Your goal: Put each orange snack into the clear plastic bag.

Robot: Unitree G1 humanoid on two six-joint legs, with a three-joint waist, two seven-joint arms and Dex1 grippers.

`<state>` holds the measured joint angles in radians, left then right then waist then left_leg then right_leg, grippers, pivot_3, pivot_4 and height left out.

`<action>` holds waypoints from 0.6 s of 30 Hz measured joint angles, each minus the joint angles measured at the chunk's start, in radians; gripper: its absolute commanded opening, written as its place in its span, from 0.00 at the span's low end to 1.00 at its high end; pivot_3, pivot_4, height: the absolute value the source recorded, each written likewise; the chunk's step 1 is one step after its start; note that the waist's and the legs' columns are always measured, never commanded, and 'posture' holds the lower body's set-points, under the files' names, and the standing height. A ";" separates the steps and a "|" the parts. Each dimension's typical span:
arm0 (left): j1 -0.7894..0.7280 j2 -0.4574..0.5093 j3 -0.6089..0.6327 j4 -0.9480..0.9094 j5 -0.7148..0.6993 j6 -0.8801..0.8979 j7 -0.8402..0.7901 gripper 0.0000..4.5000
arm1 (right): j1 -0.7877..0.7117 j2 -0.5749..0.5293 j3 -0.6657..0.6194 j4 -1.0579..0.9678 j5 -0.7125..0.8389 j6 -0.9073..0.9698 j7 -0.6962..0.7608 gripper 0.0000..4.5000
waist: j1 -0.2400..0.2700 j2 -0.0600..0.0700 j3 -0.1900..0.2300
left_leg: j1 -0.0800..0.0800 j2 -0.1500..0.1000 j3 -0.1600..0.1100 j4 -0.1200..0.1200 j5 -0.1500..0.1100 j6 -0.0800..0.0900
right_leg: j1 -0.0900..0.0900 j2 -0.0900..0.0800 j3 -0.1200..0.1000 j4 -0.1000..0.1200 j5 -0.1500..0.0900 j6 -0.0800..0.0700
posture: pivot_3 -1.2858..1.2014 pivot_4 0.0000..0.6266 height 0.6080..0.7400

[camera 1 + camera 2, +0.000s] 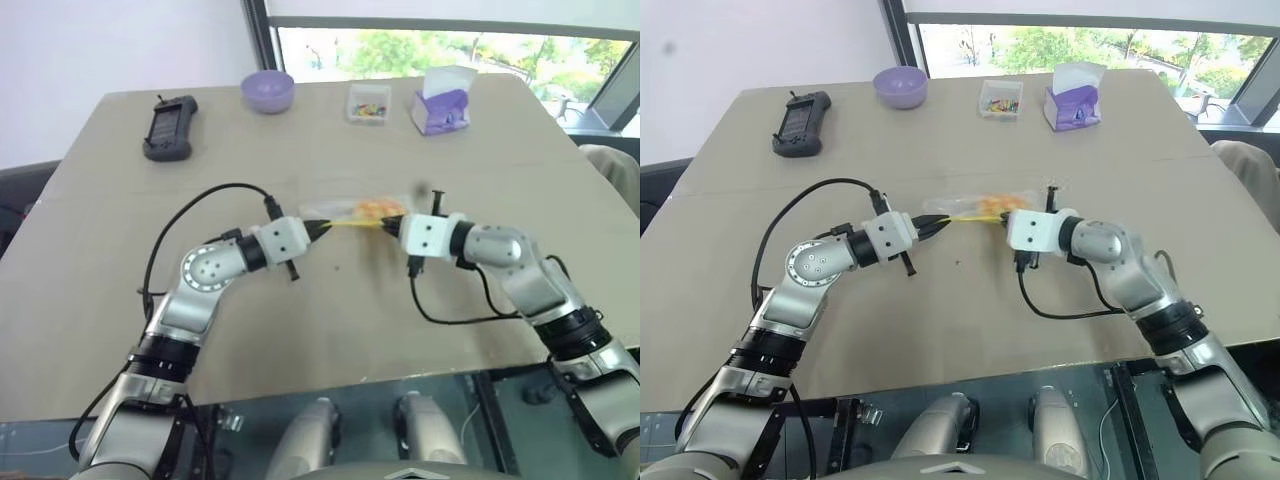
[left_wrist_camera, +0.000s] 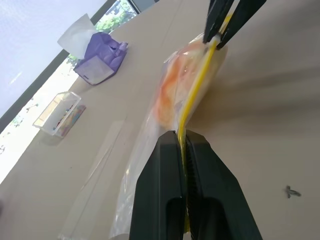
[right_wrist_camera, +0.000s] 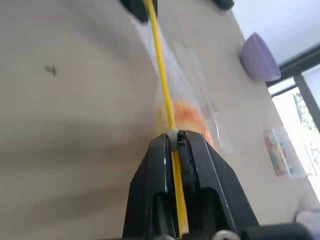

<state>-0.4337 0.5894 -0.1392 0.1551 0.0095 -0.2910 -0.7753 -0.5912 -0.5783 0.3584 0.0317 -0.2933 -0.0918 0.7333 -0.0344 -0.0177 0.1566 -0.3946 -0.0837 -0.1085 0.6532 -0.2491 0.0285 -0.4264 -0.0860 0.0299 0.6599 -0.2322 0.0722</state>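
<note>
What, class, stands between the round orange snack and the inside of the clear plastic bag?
Nothing visible: the round orange snack already lies inside the clear plastic bag, whose yellow strip is pinched between the left gripper and the right gripper.

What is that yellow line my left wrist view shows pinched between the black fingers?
Observer: The zip strip of the clear plastic bag; the left gripper is shut on one end.
Operator: And the other pincer up top?
Observer: That's the right gripper, shut on the strip's other end.
Operator: What's the orange blur?
Observer: The orange snack, inside the bag.
Operator: Anything else on the table?
Observer: A purple bowl and a black controller at the far side.
</note>
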 measured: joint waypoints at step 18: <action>-0.120 -0.034 0.069 0.014 -0.117 0.129 0.040 0.00 | -0.139 -0.121 -0.087 0.121 0.036 -0.028 -0.017 0.02 | 0.000 0.000 0.001 | -0.002 0.000 0.000 0.000 0.000 0.000 | -0.002 0.000 0.000 0.000 0.000 0.000 | 0.52 0.24 1.00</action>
<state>-0.5539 0.5554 -0.0698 0.1693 -0.1073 -0.1619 -0.7350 -0.7305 -0.6995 0.2715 0.1529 -0.2578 -0.1196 0.7166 -0.0348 -0.0180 0.1571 -0.3969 -0.0836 -0.1084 0.6535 -0.2491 0.0285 -0.4282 -0.0861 0.0297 0.6602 -0.2322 0.0723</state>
